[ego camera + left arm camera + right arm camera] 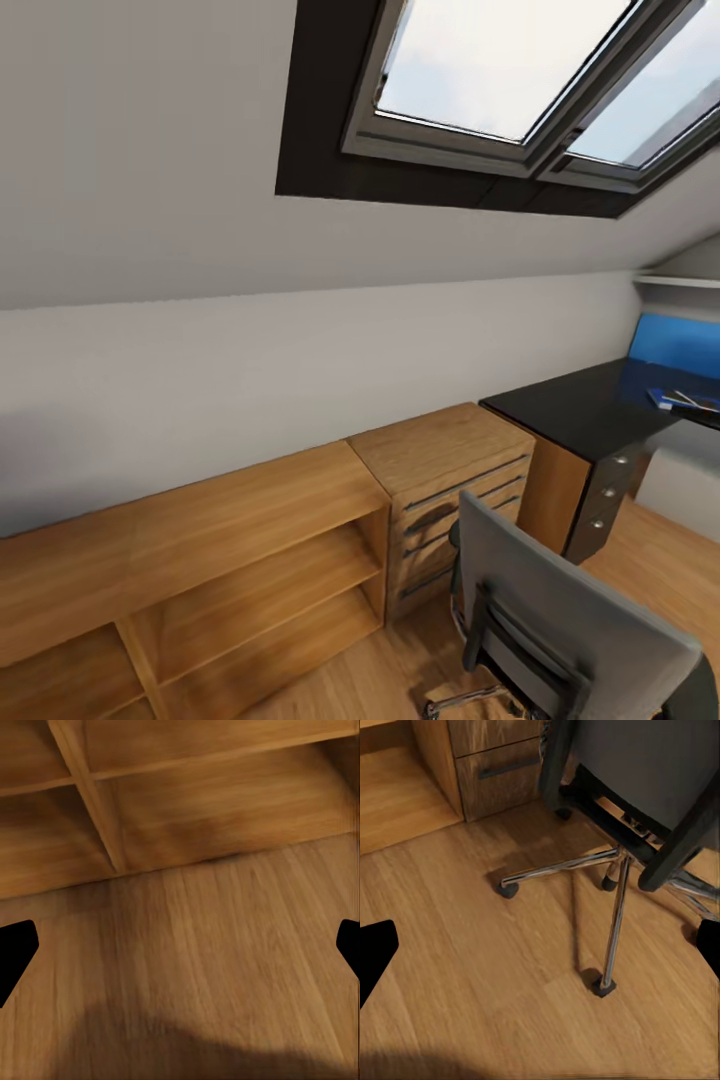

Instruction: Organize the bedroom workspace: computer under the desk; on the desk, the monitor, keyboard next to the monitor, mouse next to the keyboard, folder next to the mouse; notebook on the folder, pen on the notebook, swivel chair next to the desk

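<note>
The swivel chair [575,625], beside the wooden chest [455,490], likely rolls easily if pushed by its stiff backrest; both grippers [540,952] gape empty.

Daylight comes through the skylights [520,70], whose panes are washed out to pale white-blue. It lights the sloped ceiling [140,150] evenly, and the wall [250,390] below it darkens to a soft grey toward its lower left. The black bench [580,405] carries a faint blue sheen along its far edge. The head view stretches things near its borders. In the wrist views the wood floor [195,945] is softly blurred, with a broad dim shadow across the bottom. The chrome legs of the swivel chair [619,862] catch thin bright glints and cast narrow shadows.
</note>
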### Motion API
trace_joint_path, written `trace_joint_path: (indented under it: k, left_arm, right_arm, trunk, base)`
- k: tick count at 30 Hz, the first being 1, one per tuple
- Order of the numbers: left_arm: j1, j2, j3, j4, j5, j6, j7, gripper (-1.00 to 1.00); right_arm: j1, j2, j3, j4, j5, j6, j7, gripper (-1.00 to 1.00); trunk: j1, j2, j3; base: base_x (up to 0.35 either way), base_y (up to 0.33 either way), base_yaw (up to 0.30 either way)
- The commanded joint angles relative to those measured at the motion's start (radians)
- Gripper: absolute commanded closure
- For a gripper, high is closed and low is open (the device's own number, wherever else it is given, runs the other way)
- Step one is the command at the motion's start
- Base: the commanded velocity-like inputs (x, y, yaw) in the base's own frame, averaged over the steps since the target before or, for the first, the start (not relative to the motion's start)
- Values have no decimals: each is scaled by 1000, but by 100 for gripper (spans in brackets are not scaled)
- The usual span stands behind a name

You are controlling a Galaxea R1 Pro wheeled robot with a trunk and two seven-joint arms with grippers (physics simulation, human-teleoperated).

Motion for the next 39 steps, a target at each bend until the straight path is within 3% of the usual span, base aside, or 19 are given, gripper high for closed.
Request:
trace_joint_path:
  k: [1,9,20,39]
  left_arm:
    - [0,0,-9,0,0,-2,10,-100]
    - [0,-1,-9,0,-1,0,10,-100]
    - [0,-1,-9,-1,-1,2,10,-100]
    - [0,-2,-10,-1,-1,5,10,-100]
  right_arm:
    - [-1,1,9,2,-3,-2,-6,-100]
    - [-1,1,9,2,-3,-2,-6,-100]
    - [-1,1,9,2,-3,-2,-6,-100]
    - [-1,1,9,2,-3,-1,-6,-100]
  trunk:
    - [0,-1,-2]
    - [0,-1,-2]
    - [0,-1,-2]
    - [0,-1,-2]
  base:
    - [0,0,-300]
    - [0,26,-300]
    - [35,196,-300]
    - [3,9,-300]
